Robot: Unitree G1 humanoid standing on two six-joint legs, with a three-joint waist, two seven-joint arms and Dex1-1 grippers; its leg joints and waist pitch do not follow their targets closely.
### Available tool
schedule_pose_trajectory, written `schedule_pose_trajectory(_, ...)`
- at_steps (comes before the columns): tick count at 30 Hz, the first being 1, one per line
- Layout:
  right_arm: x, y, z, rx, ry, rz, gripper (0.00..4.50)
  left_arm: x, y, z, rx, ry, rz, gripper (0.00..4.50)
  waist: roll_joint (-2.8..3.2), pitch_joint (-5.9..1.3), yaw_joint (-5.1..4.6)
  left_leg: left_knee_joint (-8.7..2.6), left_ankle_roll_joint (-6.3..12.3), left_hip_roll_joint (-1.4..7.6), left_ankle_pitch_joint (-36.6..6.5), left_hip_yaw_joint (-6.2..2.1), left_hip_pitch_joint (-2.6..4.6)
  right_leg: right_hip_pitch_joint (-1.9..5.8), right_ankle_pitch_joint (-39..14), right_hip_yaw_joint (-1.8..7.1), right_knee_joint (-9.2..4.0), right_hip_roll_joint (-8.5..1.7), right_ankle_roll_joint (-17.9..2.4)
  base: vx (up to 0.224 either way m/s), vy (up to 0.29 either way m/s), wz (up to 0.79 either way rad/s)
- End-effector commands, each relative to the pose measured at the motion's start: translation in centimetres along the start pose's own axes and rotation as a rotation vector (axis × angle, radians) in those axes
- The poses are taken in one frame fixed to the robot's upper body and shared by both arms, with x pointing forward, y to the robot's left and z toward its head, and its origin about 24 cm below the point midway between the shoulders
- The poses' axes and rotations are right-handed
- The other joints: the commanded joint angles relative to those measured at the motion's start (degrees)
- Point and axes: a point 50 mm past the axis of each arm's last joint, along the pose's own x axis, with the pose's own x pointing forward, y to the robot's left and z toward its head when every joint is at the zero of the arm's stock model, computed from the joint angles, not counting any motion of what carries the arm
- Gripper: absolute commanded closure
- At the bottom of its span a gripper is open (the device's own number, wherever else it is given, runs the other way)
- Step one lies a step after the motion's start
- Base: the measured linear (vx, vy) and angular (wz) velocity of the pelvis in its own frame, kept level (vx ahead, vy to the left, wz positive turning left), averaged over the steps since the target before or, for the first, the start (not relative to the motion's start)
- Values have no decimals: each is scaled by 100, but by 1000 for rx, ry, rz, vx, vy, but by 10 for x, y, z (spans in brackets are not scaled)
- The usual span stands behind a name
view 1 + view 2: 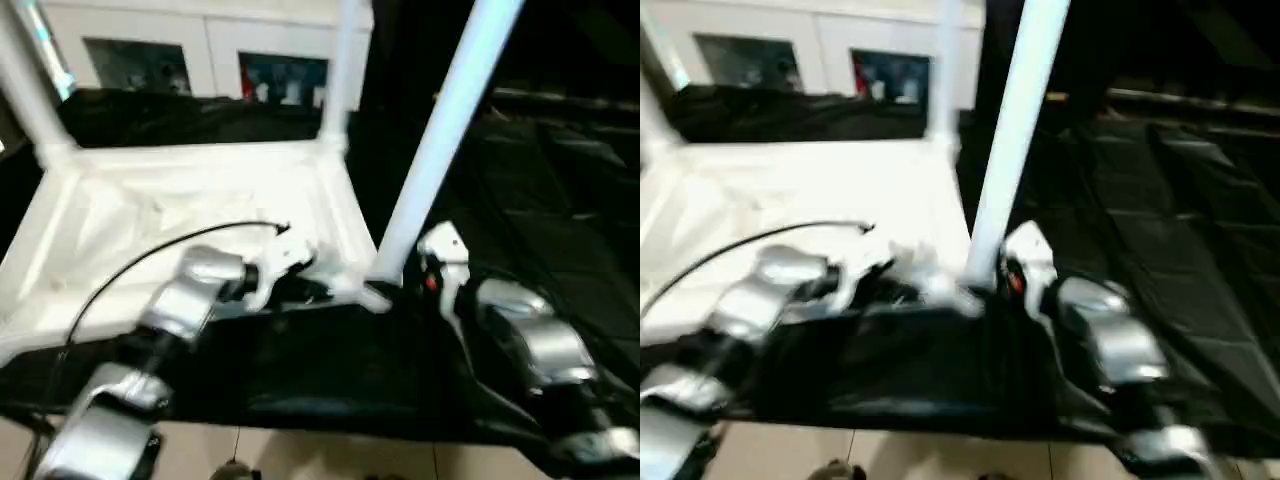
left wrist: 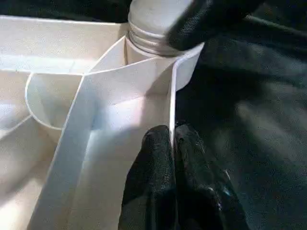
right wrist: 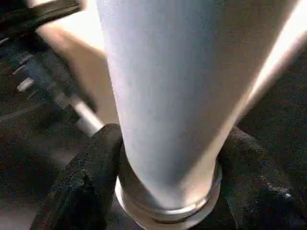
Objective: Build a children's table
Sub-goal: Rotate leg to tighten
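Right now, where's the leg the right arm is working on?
In the left eye view the leg stands tilted in the tabletop's near right corner socket, between the two grippers; the right gripper has its jaws around its base.

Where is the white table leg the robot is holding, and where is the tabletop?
table leg (image 1: 440, 130), left eye view, middle of the tilted tube.
tabletop (image 1: 190, 200), left eye view, ribbed underside facing up.

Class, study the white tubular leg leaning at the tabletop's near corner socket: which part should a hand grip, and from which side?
Grip the white tubular leg low on its round shaft, just above the flared threaded end, fingers on opposite sides. Come from the open side over the black cloth, since the white ribbed plastic tabletop blocks the other side. The right hand grips there now.
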Motion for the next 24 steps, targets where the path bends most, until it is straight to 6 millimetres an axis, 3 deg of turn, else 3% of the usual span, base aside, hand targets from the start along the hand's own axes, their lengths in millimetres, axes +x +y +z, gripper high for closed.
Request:
schedule_pose_trajectory(1, 10, -2, -18, 98, 58, -147, 187, 15, 2, 8, -48, -37, 78, 450, -73, -374, -14, -412, -14, 37, -1674, 17, 88, 204, -1862, 78, -447, -175, -1004, 0, 0, 0)
schedule_pose_trajectory(2, 10, -2, -18, 98, 58, -147, 187, 15, 2, 8, -48, -37, 78, 450, -75, -376, -11, -415, -30, 36, -1707, 10, 101, 201, -1936, 72, -460, -176, -978, 0, 0, 0)
schedule_pose_trajectory(3, 20, 0, -18, 124, 63, -227, 187, 24, 4, 11, -88, -12, 146, 450, -40, -370, -14, -423, -63, 45, -1701, 0, 89, 208, -1900, 77, -448, -177, -963, 0, 0, 0)
schedule_pose_trajectory(4, 23, 0, -18, 127, 66, -248, 187, 28, 3, 12, -94, -9, 157, 450, -57, -366, -22, -425, -81, 33, -1748, 3, 103, 196, -1929, 71, -471, -161, -953, 0, 0, 0)
schedule_pose_trajectory(5, 43, 9, -12, 144, 69, -332, 187, 49, -1, 22, -116, 10, 208, 450, -5, -363, -35, -422, -117, 25, -1720, 6, 93, 175, -1889, 84, -457, -168, -961, 0, 0, 0)
schedule_pose_trajectory(7, 50, 13, -8, 151, 63, -346, 187, 56, -3, 26, -115, 13, 216, 450, -36, -371, -50, -427, -199, 11, -1805, -5, 112, 192, -1903, 68, -476, -146, -931, 0, 0, 0)
schedule_pose_trajectory(8, 55, 16, -4, 144, 51, -337, 187, 60, -6, 29, -107, 6, 203, 450, -6, -371, -32, -427, -179, 14, -1826, -12, 108, 202, -1868, 69, -481, -156, -918, 0, 0, 0)
schedule_pose_trajectory(9, 55, 16, -4, 144, 51, -337, 187, 60, -6, 29, -107, 6, 203, 450, -29, -373, -37, -428, -135, 7, -1814, -10, 84, 215, -1759, 66, -482, -142, -879, 0, 0, 0)
schedule_pose_trajectory(10, 57, 19, 0, 140, 31, -314, 153, 62, -6, 32, -99, -1, 194, 450, -35, -378, -27, -419, -73, 1, -1788, -2, 86, 216, -1635, 69, -482, -135, -869, 0, 0, 0)
schedule_pose_trajectory(11, 57, 18, 4, 131, 14, -292, 153, 62, -5, 33, -92, -5, 189, 450, -33, -378, -21, -420, -50, 1, -1776, -2, 87, 216, -1613, 68, -479, -135, -868, 0, 0, 0)
schedule_pose_trajectory(12, 57, 18, 4, 129, 11, -286, 118, 62, -5, 33, -90, -6, 188, 450, -36, -383, -9, -419, -15, 4, -1736, 1, 87, 219, -1561, 67, -478, -136, -883, 0, 0, 0)
schedule_pose_trajectory(16, 45, 6, 9, 68, -3, -231, 92, 51, 0, 31, -55, -23, 159, 450, -70, -361, -1, -438, 41, 15, -1833, -10, 69, 232, -1808, 54, -505, -146, -856, 0, 0, 0)
schedule_pose_trajectory(19, 42, 3, 10, 48, -2, -221, 67, 49, 1, 29, -52, -24, 151, 450, -65, -363, -3, -435, 60, 19, -1781, -8, 66, 227, -1714, 57, -492, -151, -906, 0, 0, 0)
schedule_pose_trajectory(24, 13, -8, 12, -109, 53, -24, 32, 33, 1, 19, -17, -14, 49, 450, -75, -353, 31, -427, 189, 42, -1623, -7, 57, 253, -1422, 58, -467, -151, -976, 0, 0, 0)
